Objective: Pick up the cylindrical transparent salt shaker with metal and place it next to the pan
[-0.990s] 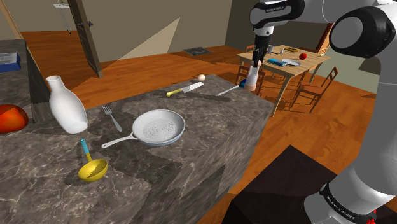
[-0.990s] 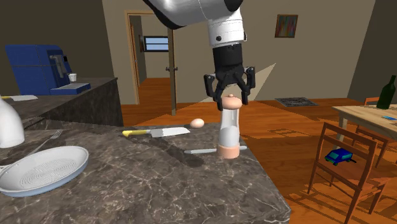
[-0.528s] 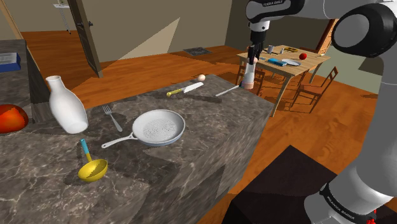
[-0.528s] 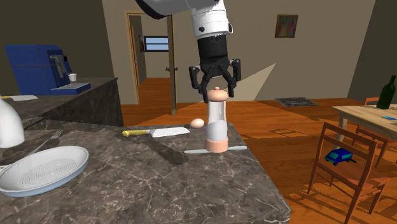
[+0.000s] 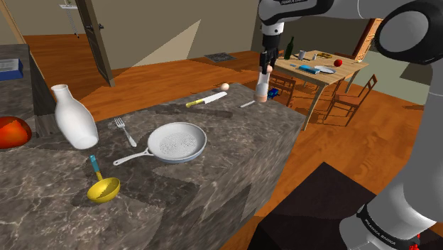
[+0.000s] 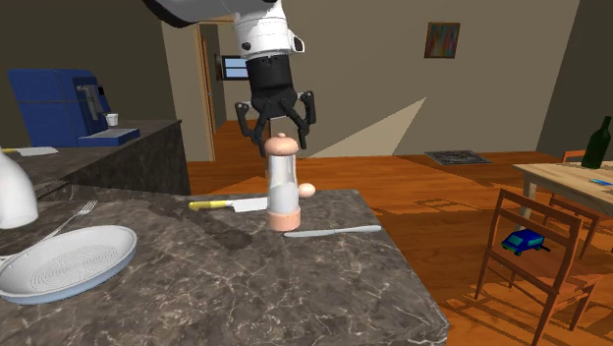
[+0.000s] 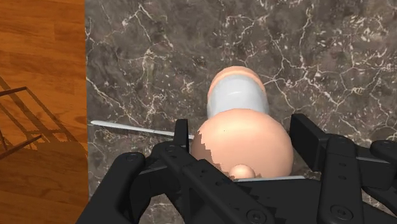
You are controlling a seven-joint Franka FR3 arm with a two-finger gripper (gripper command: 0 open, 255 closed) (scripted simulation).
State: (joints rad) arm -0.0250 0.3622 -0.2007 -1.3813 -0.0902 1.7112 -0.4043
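Since a second ago the gripper [image 6: 276, 143] has carried the salt shaker [image 6: 283, 192] leftwards in the second exterior view, away from the counter's right end. Its black fingers [image 7: 182, 137] pinch the rounded peach cap from both sides. The shaker is a tall upright cylinder with a pale clear body and a peach base. It hangs close over the marble counter [image 6: 295, 285], near a table knife [image 6: 334, 232] and well apart from the pan [image 5: 177, 140].

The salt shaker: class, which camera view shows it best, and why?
The second exterior view: the salt shaker shows in full side profile, pinkish cap, clear body and pinkish base, with the gripper clasping its cap. The shoulder view shows it small, far across the counter. The wrist view looks down on its cap, foreshortening the body.
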